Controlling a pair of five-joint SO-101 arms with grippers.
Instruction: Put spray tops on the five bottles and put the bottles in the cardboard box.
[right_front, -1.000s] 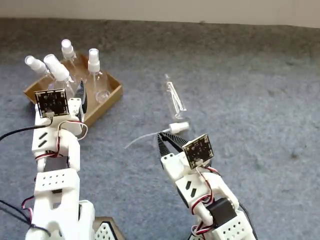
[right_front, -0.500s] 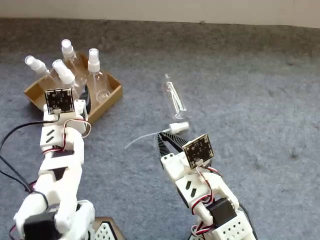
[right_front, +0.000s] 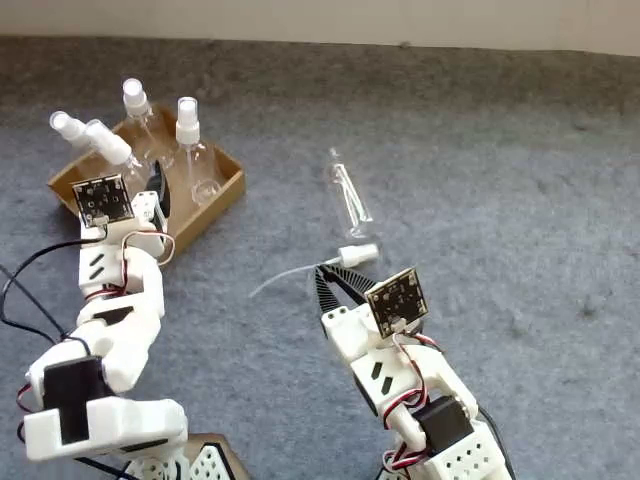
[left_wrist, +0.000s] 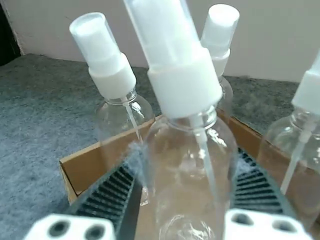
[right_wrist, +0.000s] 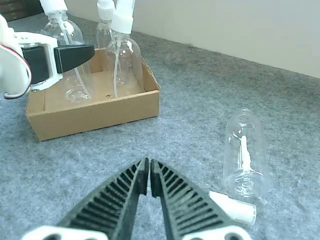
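In the upper left of the high view, the cardboard box (right_front: 215, 210) sits on the grey tabletop (right_front: 500, 200). The left end effector (right_front: 155, 190) is at the box, clamped on a capped bottle (right_front: 108, 143) that leans toward the upper left. Three other capped bottles (right_front: 188, 120) stand in the box, the leftmost one leaning. Near the centre an uncapped bottle (right_front: 348, 195) lies on its side. Just below it lies a loose spray top (right_front: 357, 254), with its thin tube trailing to the left. The right end effector (right_front: 335, 283) is closed and empty, its tips just beside that top.

In the left wrist view, the ribbed fingers (left_wrist: 107, 192) press the clear body of the held bottle from both sides at centre frame. Its white top rises to the upper edge. The other bottles stand to the left, behind and at the right edge, and a box wall shows at lower left.

In the right wrist view, the fingers meet at bottom centre with nothing between them. The loose top lies at lower right, touching the uncapped bottle above it. The box is at upper left.
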